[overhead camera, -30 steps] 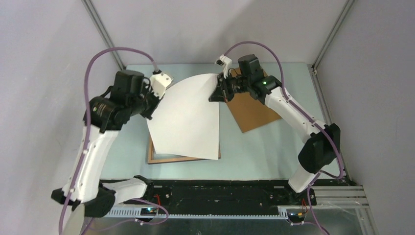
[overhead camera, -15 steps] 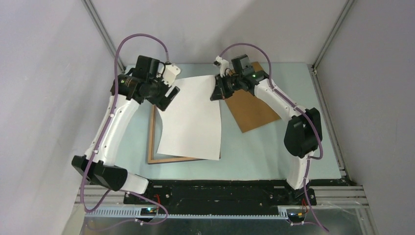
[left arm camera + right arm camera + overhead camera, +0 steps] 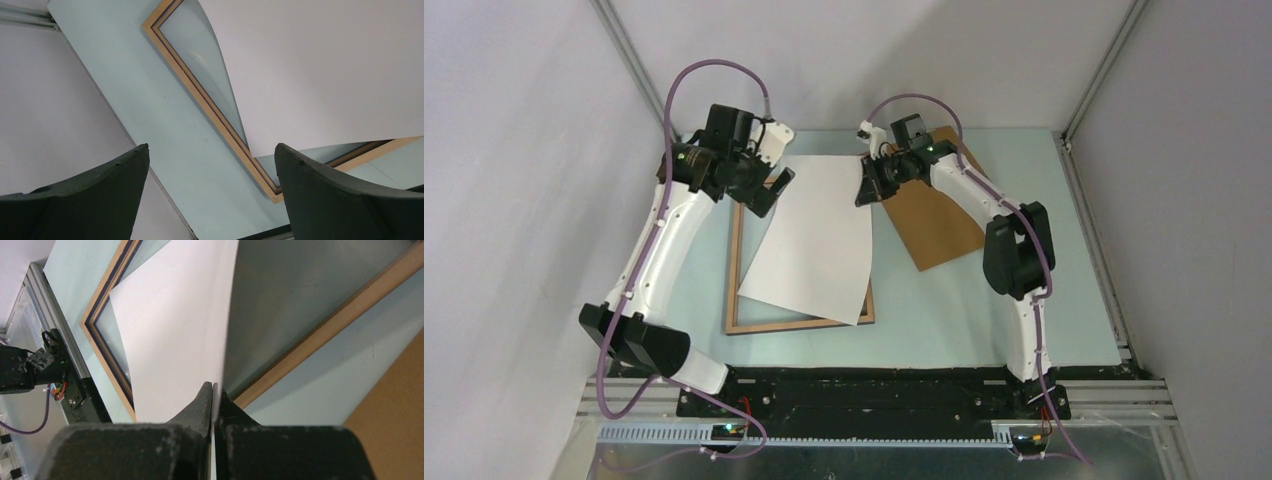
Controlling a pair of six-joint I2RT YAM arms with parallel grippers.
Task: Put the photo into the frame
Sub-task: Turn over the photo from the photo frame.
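Two right fingers [image 3: 198,407] clamp the photo [image 3: 170,340] near its far corner.

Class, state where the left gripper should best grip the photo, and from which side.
Its far left edge, from the left: pinched at the far right corner by the right gripper, the photo bows up off the frame there, probably leaving finger room underneath.

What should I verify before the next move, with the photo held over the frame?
1. Right tool shut on the photo edge: ok.
2. Left tool open, holding nothing: ok.
3. Photo squared within the frame: not ok, it lies skewed.
4. Backing board apart from the frame: ok.
5. Printed face down: cannot tell, only the white back shows.
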